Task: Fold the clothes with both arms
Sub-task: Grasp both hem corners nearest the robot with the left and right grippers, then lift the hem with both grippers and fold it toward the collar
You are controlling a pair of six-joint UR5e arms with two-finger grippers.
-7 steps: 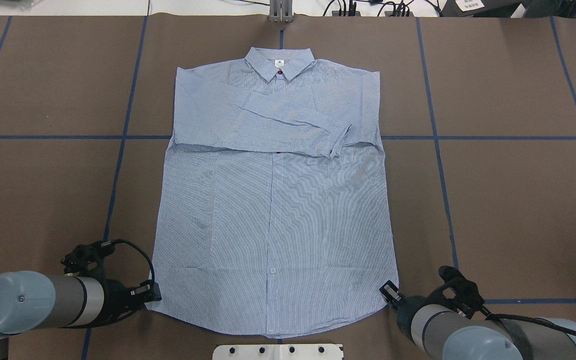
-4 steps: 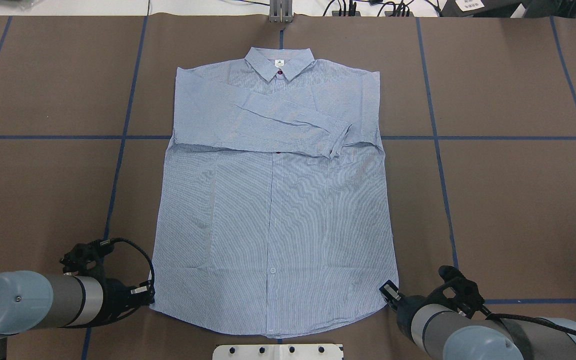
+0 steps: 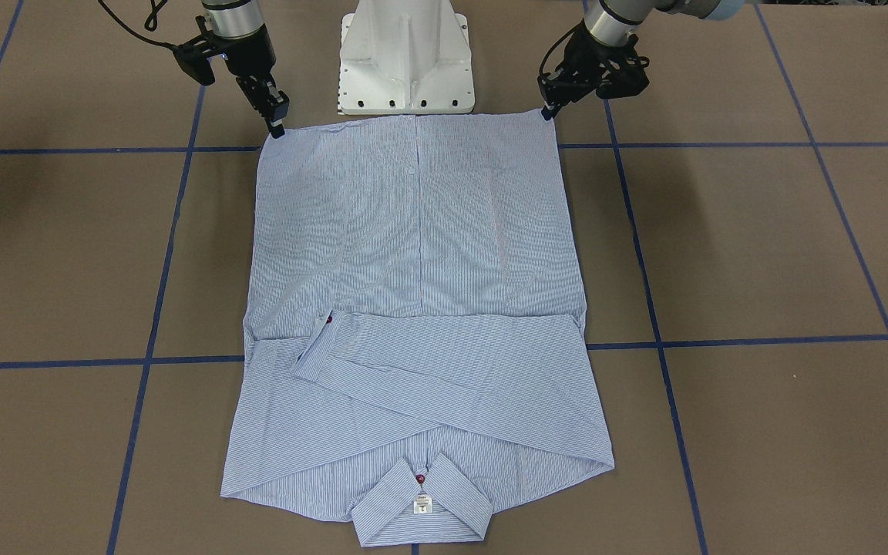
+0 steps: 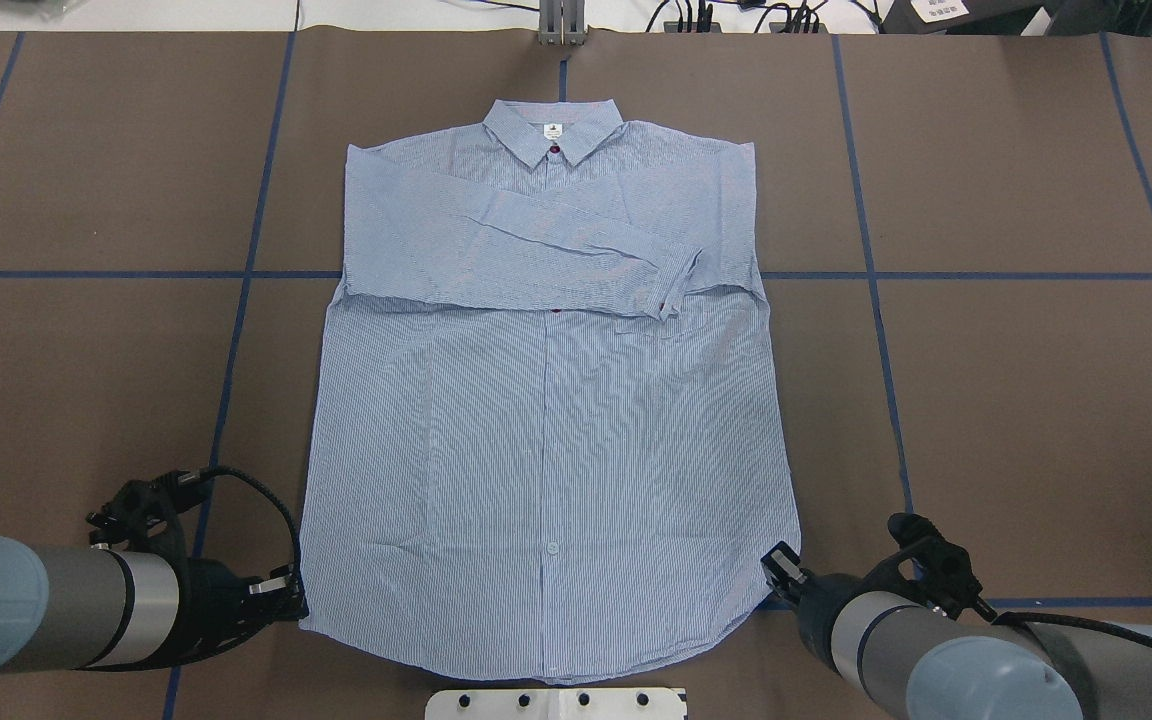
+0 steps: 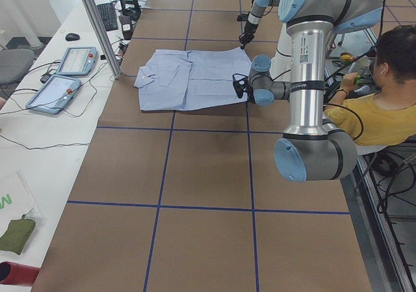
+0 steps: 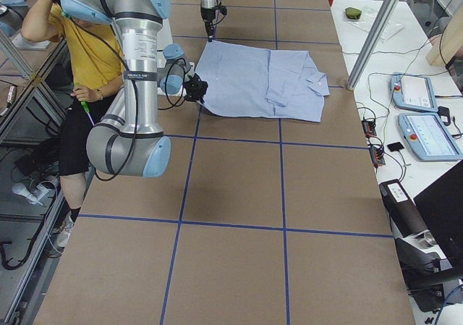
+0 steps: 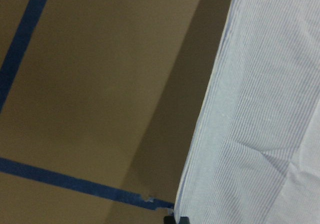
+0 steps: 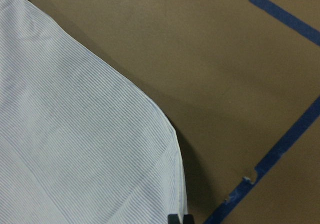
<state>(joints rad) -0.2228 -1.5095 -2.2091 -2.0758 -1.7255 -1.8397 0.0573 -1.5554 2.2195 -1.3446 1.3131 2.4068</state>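
Shirt (image 4: pixel 546 420) lies flat, front up, on the brown table (image 4: pixel 1016 420), collar (image 4: pixel 521 122) at the far end from the robot, hem twd the white base (image 3: pixel 405 54). Both sleeves are folded across the chest, the top one w/ its cuff (image 4: pixel 671 288) ending right of the shirt's middle. L gripper (image 4: pixel 288 602) is pinched on the hem's left corner and R gripper (image 4: pixel 779 570) on the right corner; both sit low, close to the table. In each wrist view the corner runs down to the gripper's tip at the frame's bottom edge, w/ dark shadow under the cloth edge, so the corners look slightly off the surface. In the front view the hem runs nearly straight btw the two grippers. Blue tape lines (image 4: pixel 986 275) grid the table; one passes under the shirt at chest level. An operator in yellow (image 5: pixel 367 113) stands behind the robot
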